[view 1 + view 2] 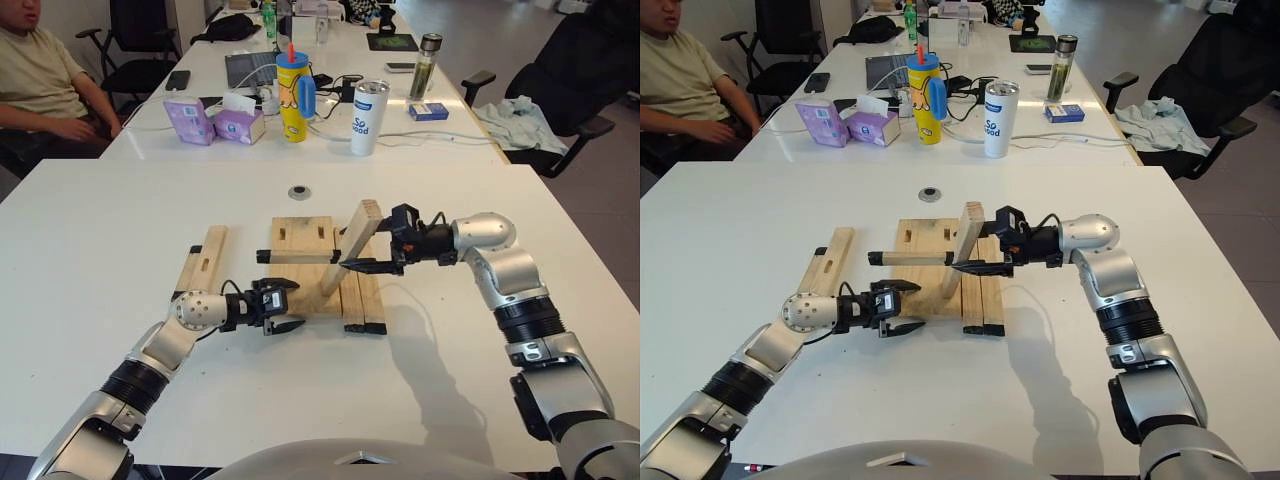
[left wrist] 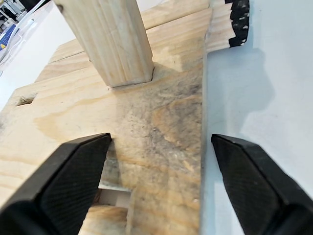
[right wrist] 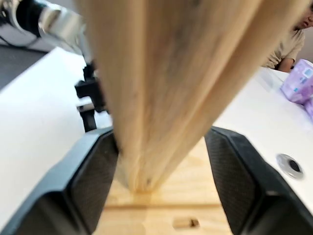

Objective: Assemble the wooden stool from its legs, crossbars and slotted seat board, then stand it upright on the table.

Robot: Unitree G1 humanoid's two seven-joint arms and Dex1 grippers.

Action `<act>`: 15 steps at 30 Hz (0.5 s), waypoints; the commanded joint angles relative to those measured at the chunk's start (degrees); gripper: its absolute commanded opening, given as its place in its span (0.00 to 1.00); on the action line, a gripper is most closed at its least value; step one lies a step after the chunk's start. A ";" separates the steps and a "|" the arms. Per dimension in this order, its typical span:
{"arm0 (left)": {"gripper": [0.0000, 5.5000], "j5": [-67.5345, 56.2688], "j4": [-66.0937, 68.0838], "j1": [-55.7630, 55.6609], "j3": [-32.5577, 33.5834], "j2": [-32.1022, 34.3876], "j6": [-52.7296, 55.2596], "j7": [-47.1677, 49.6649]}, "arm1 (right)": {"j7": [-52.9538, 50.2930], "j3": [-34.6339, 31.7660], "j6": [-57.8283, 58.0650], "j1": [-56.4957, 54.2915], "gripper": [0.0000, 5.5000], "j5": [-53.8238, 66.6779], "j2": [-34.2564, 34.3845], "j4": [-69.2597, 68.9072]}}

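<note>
The slotted seat board (image 1: 302,233) is lying flat near the middle of the white table (image 1: 120,220). I am propping one leg (image 1: 352,245) on it at a slant — its lower end is resting on the board's face and its top is leaning toward my right side. My right gripper (image 1: 350,265) is clamping that leg well above the board, with one finger on each side of the wood. A crossbar (image 1: 290,257) with a dark end is sticking out above the board from the tilted leg.

My left gripper (image 1: 290,305) is hovering at the board's near left corner, spread wide and holding nothing. One finger (image 2: 63,186) is sitting over the board beside a slot, and the other is over bare table just off the board's edge.

Two more wooden pieces (image 1: 365,300) are lying side by side along the board's right edge. A spare leg (image 1: 203,260) is lying on the table to the board's left, apart from it.

Farther out, a round grommet (image 1: 299,192) is sitting in the tabletop beyond the board. On the next table a white tumbler (image 1: 369,117), a yellow cup (image 1: 292,100) and purple tissue packs (image 1: 215,122) are standing — all well apart from my work.
</note>
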 commanded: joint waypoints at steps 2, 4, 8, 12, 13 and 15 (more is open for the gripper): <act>0.69 6.78 11.37 7.27 -2.98 2.49 9.74 1.13 | -3.74 -2.14 -3.44 5.64 0.55 -7.58 -9.55 0.45; 0.69 6.81 12.66 7.15 -2.23 2.69 9.78 2.35 | -7.71 -4.95 -1.59 8.06 0.55 -7.50 -10.26 2.15; 0.69 6.54 13.54 7.27 -1.29 3.20 9.62 3.65 | -23.69 -11.93 14.72 15.57 0.55 -2.37 -3.03 -5.57; 0.69 6.11 12.03 8.14 -0.94 4.11 8.72 3.33 | -39.85 -14.46 34.21 22.51 0.55 5.58 10.00 -20.64; 0.69 5.93 11.67 8.32 -0.85 4.42 8.79 3.11 | -44.02 -13.98 36.76 24.56 0.55 5.89 13.48 -24.34; 0.69 5.59 11.22 8.45 -0.64 4.96 8.64 2.66 | -51.54 -12.21 42.27 27.43 0.55 6.27 19.21 -31.18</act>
